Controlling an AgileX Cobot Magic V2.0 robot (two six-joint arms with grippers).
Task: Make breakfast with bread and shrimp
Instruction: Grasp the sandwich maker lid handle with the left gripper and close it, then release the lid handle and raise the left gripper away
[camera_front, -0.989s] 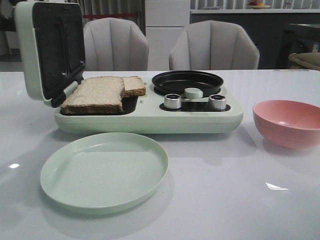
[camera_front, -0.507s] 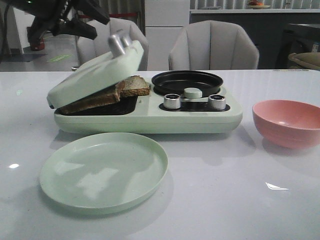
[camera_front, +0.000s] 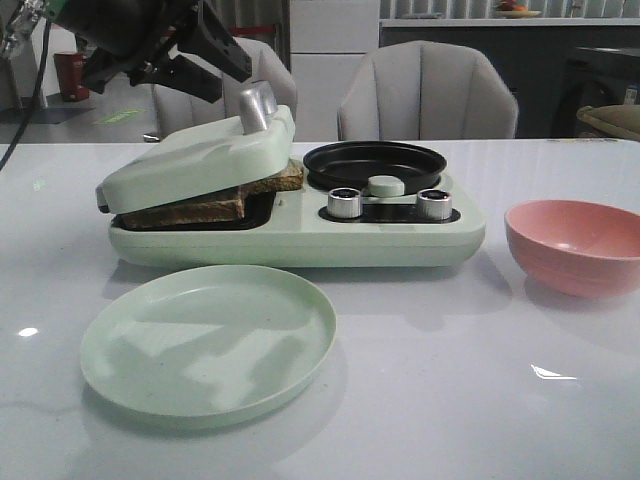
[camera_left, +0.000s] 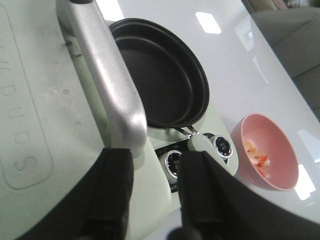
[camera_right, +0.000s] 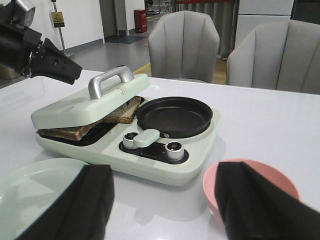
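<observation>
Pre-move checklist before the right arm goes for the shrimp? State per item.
1. Lid down on the bread: not ok, it rests tilted on the slices, handle edge raised.
2. Left gripper clear of the lid handle: ok, jaws open, handle outside them.
3. Shrimp located: ok, pieces lie in the pink bowl; count cannot tell.
4. Black pan free to receive: ok, nothing in it.
5. Right gripper ready: ok, open, holding nothing.
6. Green plate out of the path: ok, it sits in front of the appliance, apart from the bowl.
</observation>
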